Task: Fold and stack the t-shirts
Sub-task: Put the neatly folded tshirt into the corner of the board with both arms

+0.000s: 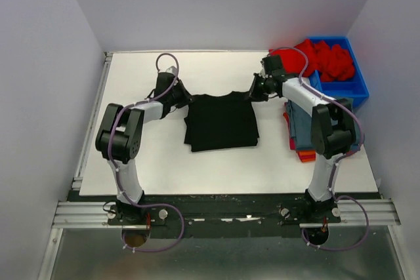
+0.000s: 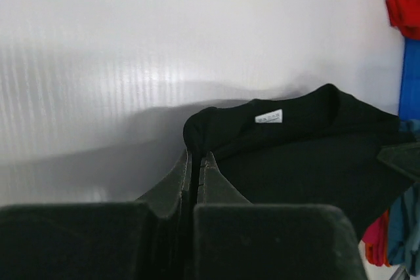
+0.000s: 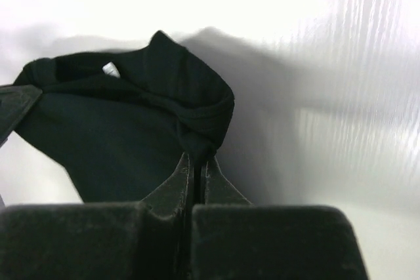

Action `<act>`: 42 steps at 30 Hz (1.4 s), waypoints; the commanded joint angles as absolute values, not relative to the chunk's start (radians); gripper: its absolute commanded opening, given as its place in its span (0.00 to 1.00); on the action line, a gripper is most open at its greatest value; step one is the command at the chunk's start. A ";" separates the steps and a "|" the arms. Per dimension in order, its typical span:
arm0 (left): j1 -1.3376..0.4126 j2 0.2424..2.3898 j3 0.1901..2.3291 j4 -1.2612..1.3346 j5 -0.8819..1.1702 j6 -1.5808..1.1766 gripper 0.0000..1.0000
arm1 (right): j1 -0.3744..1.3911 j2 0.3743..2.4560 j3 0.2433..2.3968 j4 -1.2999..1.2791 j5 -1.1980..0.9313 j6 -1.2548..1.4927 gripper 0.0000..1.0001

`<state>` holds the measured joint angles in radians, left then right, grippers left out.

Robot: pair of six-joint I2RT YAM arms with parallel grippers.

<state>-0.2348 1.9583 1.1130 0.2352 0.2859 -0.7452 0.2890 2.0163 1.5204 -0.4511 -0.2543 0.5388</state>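
Pinches one shoulder corner of the black t-shirt in the left gripper, jaws pressed together on a thin fold of cloth just beside the collar. Clamps the opposite shoulder the same way in the right gripper, jaws closed tight on a bunched ridge of fabric. Holds the collar edge stretched between the two arms, apparently raised a little off the white table, with the rest of the garment lying as a dark rectangle toward the near side, around the middle of the surface. Shows a small white neck label inside the collar, facing up. Suggests a light, limp, unbreakable cloth that sags wherever unsupported and wrinkles readily, with enough texture not to slide out of closed jaws. Favours a hold at the shoulder seams or outer corners, where doubled fabric gives bite and both arms can keep an edge taut for a clean crease. Leaves, just to the right under the right arm, a folded stack of slate-blue and orange tees. Places, further out at the far right corner, a blue bin heaped with red t-shirts.
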 commanded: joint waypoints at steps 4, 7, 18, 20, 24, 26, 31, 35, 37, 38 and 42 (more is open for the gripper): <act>-0.273 1.652 0.990 0.328 0.219 -0.719 0.00 | 0.291 1.729 1.347 -0.376 -0.212 0.488 0.01; -0.307 1.537 0.960 0.301 0.170 -0.713 0.00 | 0.291 1.620 1.292 -0.377 -0.196 0.486 0.01; -0.526 1.200 1.009 0.118 -0.050 -0.713 0.00 | 0.262 1.195 1.319 -0.645 0.076 0.477 0.01; -0.576 1.183 1.035 0.089 -0.089 -0.735 0.00 | 0.244 1.149 1.359 -0.740 0.129 0.479 0.01; -0.714 1.203 1.083 0.083 -0.150 -0.767 0.00 | 0.192 1.057 1.408 -0.834 0.244 0.491 0.01; -0.780 1.238 1.110 0.095 -0.178 -0.773 0.00 | 0.158 1.025 1.420 -0.870 0.302 0.492 0.01; -0.928 1.356 1.190 0.135 -0.242 -0.785 0.00 | 0.065 1.008 1.453 -0.934 0.405 0.479 0.01; -1.034 1.469 1.276 0.149 -0.281 -0.772 0.00 | -0.069 1.019 1.453 -0.943 0.414 0.462 0.01; -1.081 1.524 1.327 0.153 -0.299 -0.764 0.00 | -0.158 1.023 1.451 -0.943 0.396 0.451 0.01; -1.106 1.552 1.350 0.152 -0.308 -0.758 0.00 | -0.194 1.026 1.451 -0.942 0.385 0.448 0.01; -1.164 1.629 1.442 0.130 -0.340 -0.744 0.00 | -0.317 1.048 1.456 -0.934 0.348 0.417 0.01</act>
<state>-1.1210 1.5936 1.3521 0.1440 -0.2474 -0.7792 -0.2104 1.0336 1.4261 -0.9642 0.2626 0.4690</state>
